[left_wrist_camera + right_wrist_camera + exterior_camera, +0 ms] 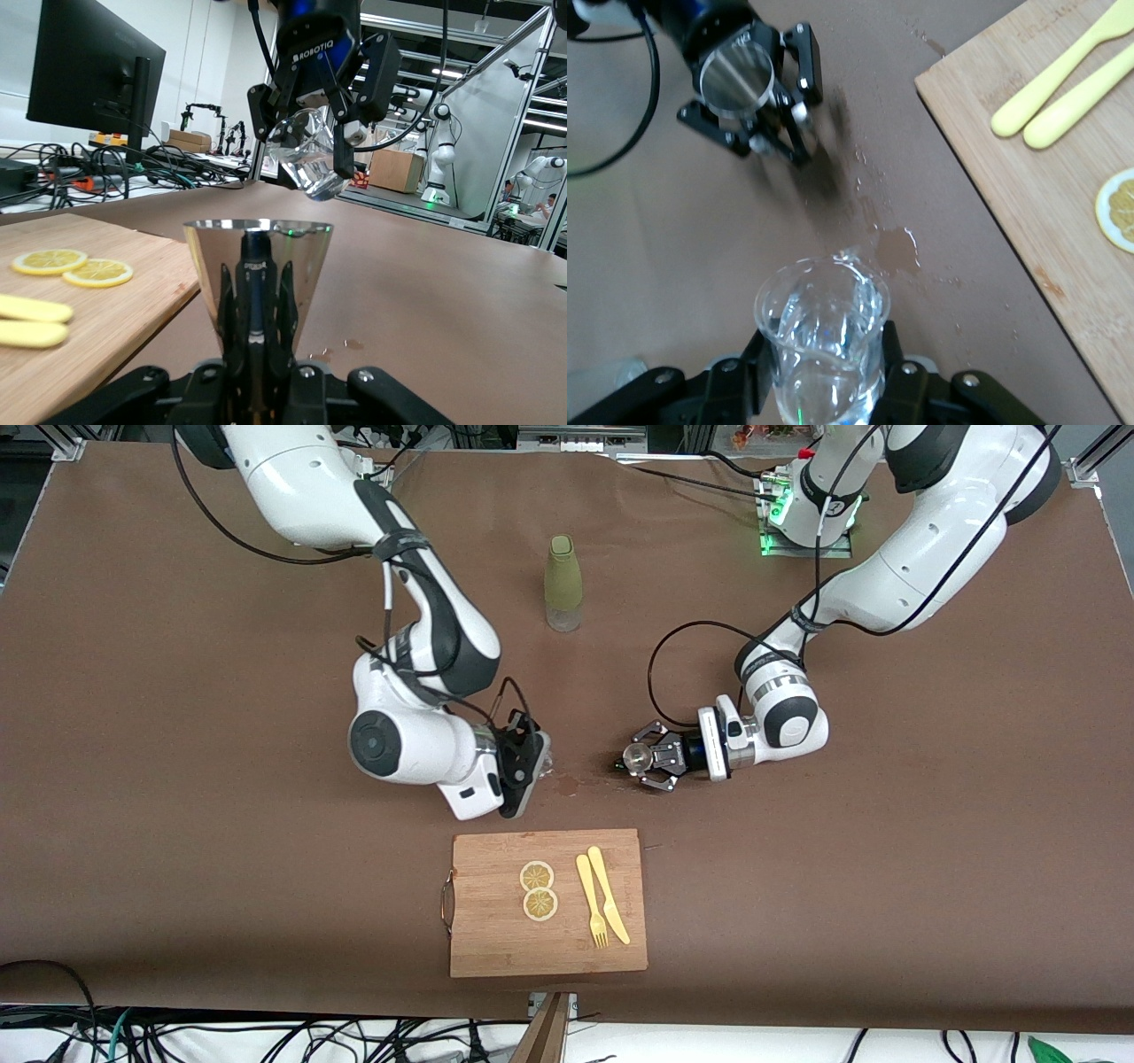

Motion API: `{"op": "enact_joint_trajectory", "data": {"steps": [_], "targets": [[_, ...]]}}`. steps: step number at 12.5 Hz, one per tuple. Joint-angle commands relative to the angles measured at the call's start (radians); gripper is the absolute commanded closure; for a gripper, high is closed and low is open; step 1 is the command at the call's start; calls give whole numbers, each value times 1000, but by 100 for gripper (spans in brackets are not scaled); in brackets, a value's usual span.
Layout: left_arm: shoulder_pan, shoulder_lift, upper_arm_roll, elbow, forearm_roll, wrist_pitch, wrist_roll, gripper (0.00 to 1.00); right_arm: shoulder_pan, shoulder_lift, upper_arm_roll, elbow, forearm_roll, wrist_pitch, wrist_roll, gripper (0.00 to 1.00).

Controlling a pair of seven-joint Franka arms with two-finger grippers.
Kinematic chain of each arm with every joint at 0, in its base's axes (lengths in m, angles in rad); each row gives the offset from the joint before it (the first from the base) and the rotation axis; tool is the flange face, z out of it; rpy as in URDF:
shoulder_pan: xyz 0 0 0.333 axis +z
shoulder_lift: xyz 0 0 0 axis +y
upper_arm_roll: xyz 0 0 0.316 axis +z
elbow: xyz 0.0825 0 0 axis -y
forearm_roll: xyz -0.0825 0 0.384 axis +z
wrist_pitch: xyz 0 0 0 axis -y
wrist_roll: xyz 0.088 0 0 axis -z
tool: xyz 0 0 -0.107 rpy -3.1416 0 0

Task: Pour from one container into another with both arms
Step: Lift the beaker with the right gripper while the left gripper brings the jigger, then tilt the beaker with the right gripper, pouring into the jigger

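My right gripper (534, 762) is shut on a clear glass (822, 341) that holds water. In the left wrist view the clear glass (308, 164) hangs tilted, its mouth leaning toward the metal cup. My left gripper (640, 758) is shut on a shiny conical metal cup (258, 266), which stays upright. In the right wrist view the metal cup (735, 73) shows its open mouth. Both grippers hang low over the brown table between the bottle and the cutting board. A gap separates the two containers.
A wet spill (897, 251) darkens the table under the gap. An olive bottle (563, 583) stands near the arms' bases. A wooden cutting board (496, 948) lies nearer the camera, carrying two lemon slices (538, 890) and a yellow knife and fork (602, 899).
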Motion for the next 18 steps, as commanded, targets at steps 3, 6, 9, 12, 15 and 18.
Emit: {"op": "enact_joint_trajectory", "data": {"steps": [3,6,9,12,15,18], "targets": [[-53,45,-3,61,-60,56,25,100,62,0,-8,12,-79,38,138,83],[-91,66,-3,115,-62,114,27,100,80,5,-6,11,-113,64,175,83],[-109,78,-3,141,-62,132,28,100,102,6,-6,11,-139,64,184,83],[-125,98,-3,178,-60,134,30,100,123,11,-6,11,-165,76,217,83],[-137,103,-6,195,-60,174,30,100,138,11,-6,11,-167,78,217,83],[-146,111,-8,207,-60,174,31,100,146,12,-6,11,-167,86,218,83]]}}
